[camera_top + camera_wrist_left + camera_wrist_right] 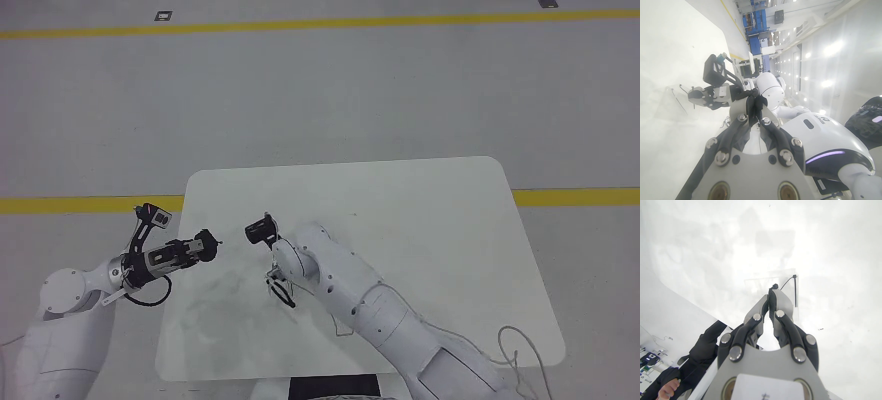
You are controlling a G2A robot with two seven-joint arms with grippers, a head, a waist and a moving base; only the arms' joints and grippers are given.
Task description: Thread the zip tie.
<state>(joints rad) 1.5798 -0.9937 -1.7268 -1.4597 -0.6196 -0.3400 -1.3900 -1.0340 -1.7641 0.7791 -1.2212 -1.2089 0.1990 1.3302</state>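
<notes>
My right gripper [769,296] points down at the table and is shut on a black zip tie; the tie's head [775,286] sticks out past the fingertips. A second black zip tie [795,291] lies just beyond, on a clear plastic tray [761,280]. In the top view the right gripper [282,292] is low over the white table [420,220]. My left gripper [208,242] hovers to its left, shut, with a small, thin black thing sticking out past its fingertips. From the left wrist view, the left gripper [754,94] faces the right gripper [690,95] and the loose zip tie [679,101].
The clear tray [664,106] sits near the table's left front part. The table's rounded left edge lies under the left arm. Open white tabletop stretches to the right and back of the arms.
</notes>
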